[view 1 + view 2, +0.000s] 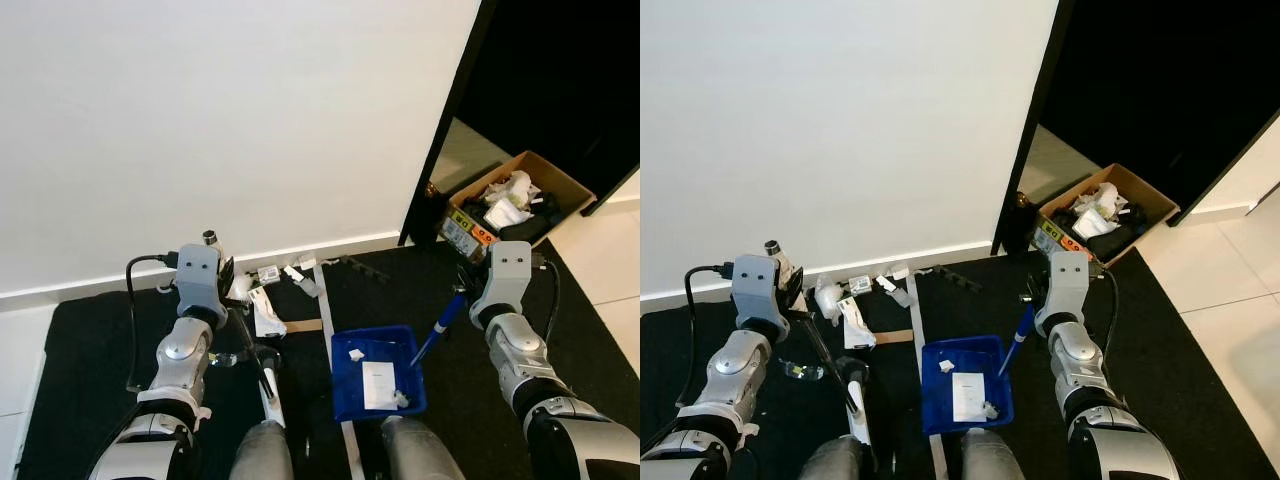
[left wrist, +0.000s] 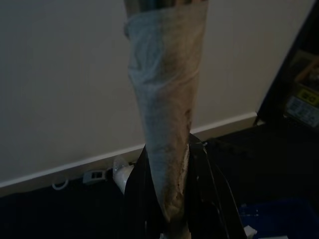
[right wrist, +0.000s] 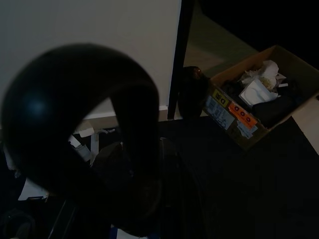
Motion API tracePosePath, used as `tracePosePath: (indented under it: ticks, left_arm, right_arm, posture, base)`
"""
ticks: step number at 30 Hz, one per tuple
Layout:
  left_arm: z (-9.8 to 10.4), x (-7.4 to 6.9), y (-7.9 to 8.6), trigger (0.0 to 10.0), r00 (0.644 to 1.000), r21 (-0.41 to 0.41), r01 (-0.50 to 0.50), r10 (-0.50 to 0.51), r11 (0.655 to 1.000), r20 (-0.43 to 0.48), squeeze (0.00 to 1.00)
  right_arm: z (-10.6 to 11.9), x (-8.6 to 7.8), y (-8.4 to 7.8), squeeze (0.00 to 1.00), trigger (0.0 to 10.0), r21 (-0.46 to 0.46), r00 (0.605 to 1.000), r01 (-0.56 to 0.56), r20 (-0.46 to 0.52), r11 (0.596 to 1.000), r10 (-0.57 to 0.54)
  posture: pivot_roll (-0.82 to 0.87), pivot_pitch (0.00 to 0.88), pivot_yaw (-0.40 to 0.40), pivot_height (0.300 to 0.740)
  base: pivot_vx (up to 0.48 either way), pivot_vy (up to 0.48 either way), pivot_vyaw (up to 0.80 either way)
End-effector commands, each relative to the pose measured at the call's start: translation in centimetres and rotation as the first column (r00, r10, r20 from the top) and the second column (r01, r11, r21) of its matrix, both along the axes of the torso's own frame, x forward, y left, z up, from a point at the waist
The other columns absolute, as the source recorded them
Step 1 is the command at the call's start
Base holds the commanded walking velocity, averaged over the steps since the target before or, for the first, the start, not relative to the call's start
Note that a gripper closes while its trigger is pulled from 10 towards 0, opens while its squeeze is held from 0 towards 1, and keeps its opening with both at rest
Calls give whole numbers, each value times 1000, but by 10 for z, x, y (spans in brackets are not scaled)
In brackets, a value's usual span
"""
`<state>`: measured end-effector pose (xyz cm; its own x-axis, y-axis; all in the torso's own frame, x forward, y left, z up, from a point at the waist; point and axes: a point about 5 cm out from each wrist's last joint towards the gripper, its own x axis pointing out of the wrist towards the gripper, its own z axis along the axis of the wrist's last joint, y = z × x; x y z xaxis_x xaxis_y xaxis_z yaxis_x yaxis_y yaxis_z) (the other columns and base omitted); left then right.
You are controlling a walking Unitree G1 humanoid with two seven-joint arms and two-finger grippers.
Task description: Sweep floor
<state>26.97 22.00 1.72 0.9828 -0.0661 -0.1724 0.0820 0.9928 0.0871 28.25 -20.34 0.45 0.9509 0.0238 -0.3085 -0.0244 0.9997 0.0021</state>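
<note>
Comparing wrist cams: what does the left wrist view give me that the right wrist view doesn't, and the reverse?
Left wrist view adds the pale wrapped broom handle clamped in the left tool, and a corner of the blue dustpan. Right wrist view adds the black looped handle end held by the right tool, and a look into the open cardboard box of rubbish. Shared: white wall, black mat, and paper scraps by the baseboard.

Head views were bright, evenly lit, sharp; doorway (image 1: 560, 80) stayed black. Wrist views were dim and murky, with near objects blurred out of focus.
</note>
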Motion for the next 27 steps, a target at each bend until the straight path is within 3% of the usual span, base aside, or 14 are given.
tracePosePath:
  ticks: [1, 27]
  left_arm:
    - [-8, -7, 0, 10000, 999, -24, -29, 28, 999, -35, 0]
    - [-11, -5, -5, 10000, 997, -36, -21, 19, 999, -69, 0]
  right_arm:
    - [-6, -4, 5, 0, 10000, 9, 999, -21, -34, 1000, 21]
    - [-5, -4, 2, 0, 10000, 4, 1000, -5, -30, 1000, 5]
  posture:
    - [73, 0, -57, 740]
    - [52, 0, -27, 740]
  base:
    - [0, 0, 0]
    - [0, -18, 0]
